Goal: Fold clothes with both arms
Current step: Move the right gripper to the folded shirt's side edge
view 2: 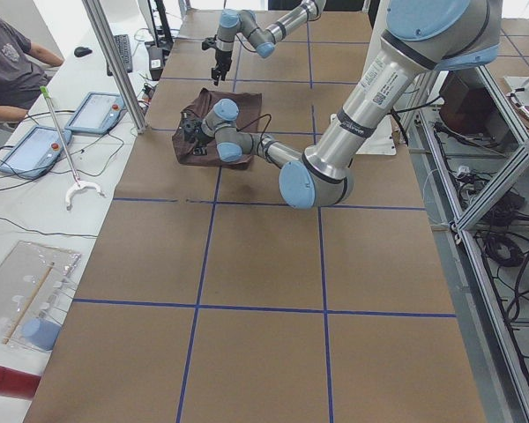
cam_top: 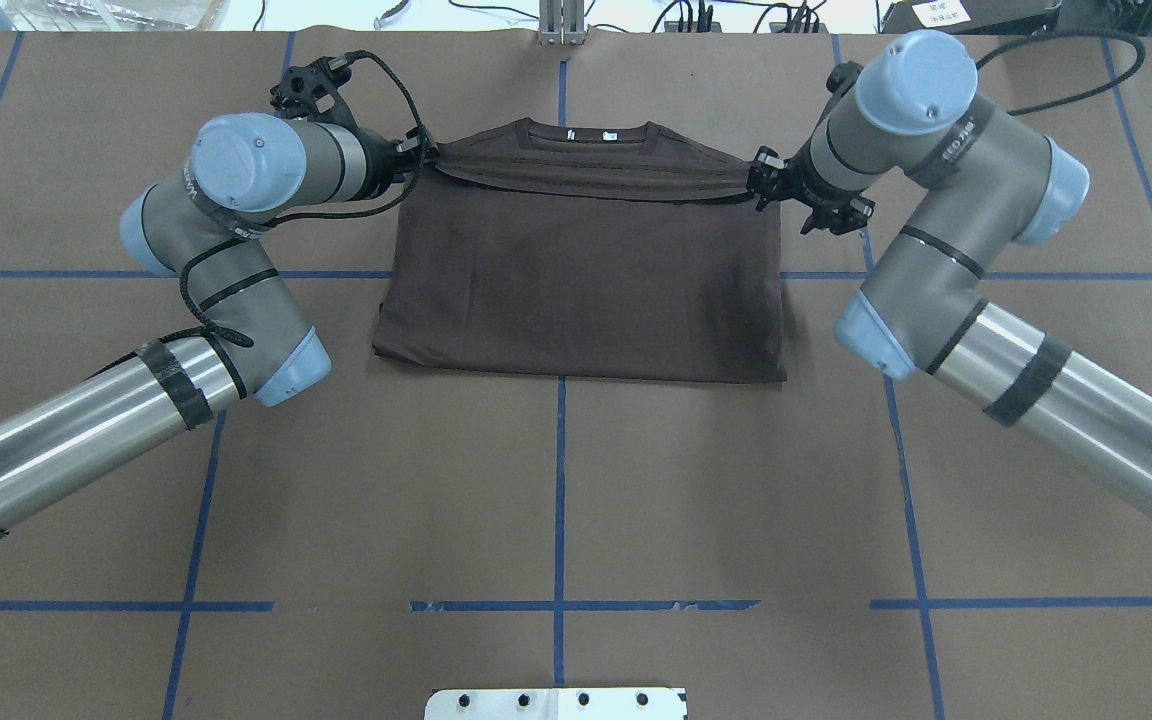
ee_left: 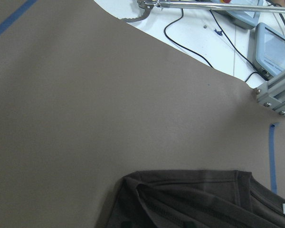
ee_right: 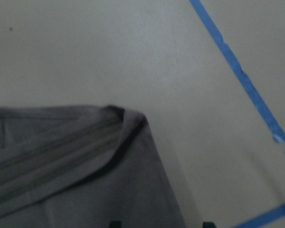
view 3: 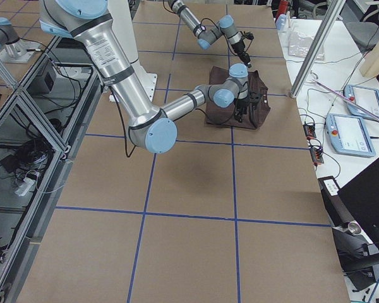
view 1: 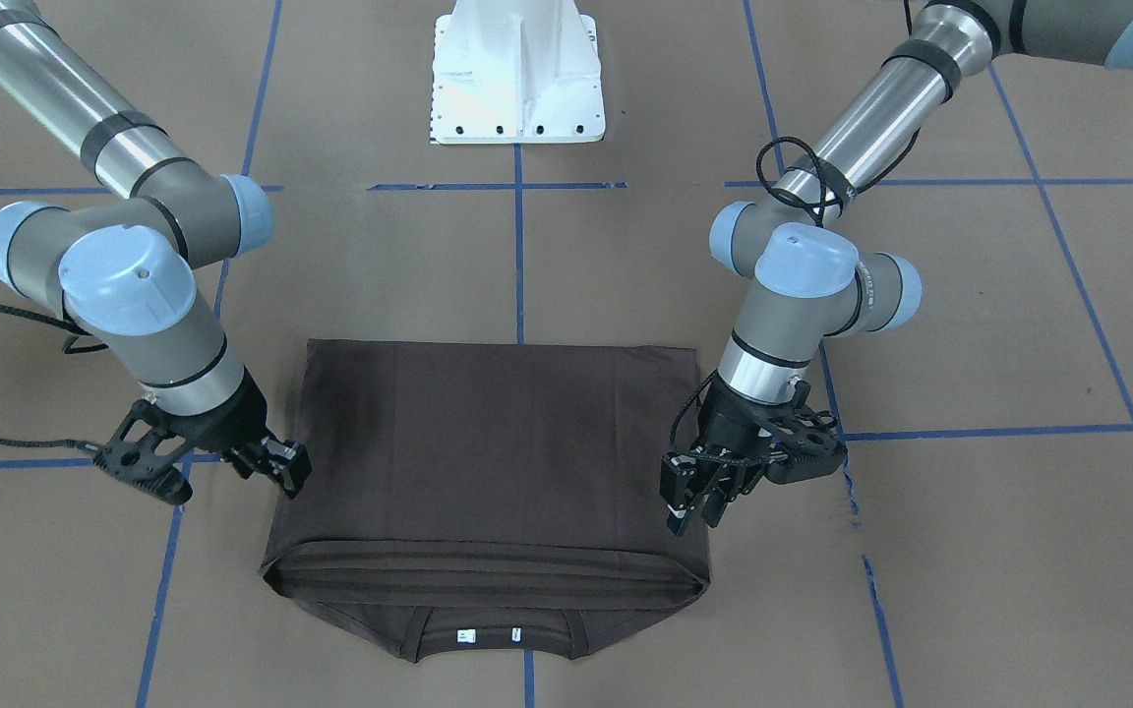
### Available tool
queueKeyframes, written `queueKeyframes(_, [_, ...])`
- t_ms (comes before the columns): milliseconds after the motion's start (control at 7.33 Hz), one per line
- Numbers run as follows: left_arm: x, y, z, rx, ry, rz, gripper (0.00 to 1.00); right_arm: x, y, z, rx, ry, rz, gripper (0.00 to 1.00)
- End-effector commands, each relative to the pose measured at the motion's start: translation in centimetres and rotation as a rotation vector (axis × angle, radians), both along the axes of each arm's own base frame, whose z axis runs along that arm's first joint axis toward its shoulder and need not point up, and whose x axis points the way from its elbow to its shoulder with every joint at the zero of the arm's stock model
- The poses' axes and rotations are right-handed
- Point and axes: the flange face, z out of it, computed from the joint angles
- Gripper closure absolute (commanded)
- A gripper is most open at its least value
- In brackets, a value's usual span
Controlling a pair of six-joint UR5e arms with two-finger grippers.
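One T-shirt (view 1: pixel 488 442), two arms (view 1: pixel 158 334) (view 1: pixel 788 315).

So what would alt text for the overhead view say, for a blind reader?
A dark brown T-shirt, folded over, lies on a brown table with blue tape lines. The robot's left gripper and right gripper sit at its far corners, beside the collar.

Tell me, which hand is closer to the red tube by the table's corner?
Left. The left hand is at the shirt's near side, toward the red tube; the right hand hangs beyond the shirt, farther off.
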Motion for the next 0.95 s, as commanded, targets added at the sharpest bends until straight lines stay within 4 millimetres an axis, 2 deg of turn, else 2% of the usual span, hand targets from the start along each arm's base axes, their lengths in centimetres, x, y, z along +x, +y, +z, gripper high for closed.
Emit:
queueKeyframes(0, [-0.5, 0.3, -0.3, 0.015, 0.023, 0.0, 0.47, -0.5, 9.3, 0.5, -0.101, -0.075, 0.003, 0.29])
queueKeyframes(136, [-0.8, 0.1, -0.4, 0.018, 0.025, -0.006, 0.47, -1.4, 11.2, 1.3, -0.123, -0.072, -0.013, 0.27])
queueKeyframes(273, [-0.7, 0.1, -0.6, 0.02, 0.027, -0.004, 0.47, -2.4, 12.3, 1.2, -0.128, -0.071, -0.026, 0.27])
queueKeyframes(409, [-0.9, 0.1, -0.6, 0.021, 0.026, -0.007, 0.47, -2.8, 12.5, 1.2, -0.121, -0.065, -0.023, 0.27])
queueKeyframes(682, [-1.5, -0.5, -0.6, 0.019, 0.025, -0.02, 0.46, -5.0, 13.9, 1.9, -0.118, -0.044, -0.052, 0.3])
queueKeyframes(818, [-1.5, -0.5, -0.6, 0.02, 0.025, -0.02, 0.46, -4.9, 13.9, 2.3, -0.12, -0.037, -0.047, 0.31])
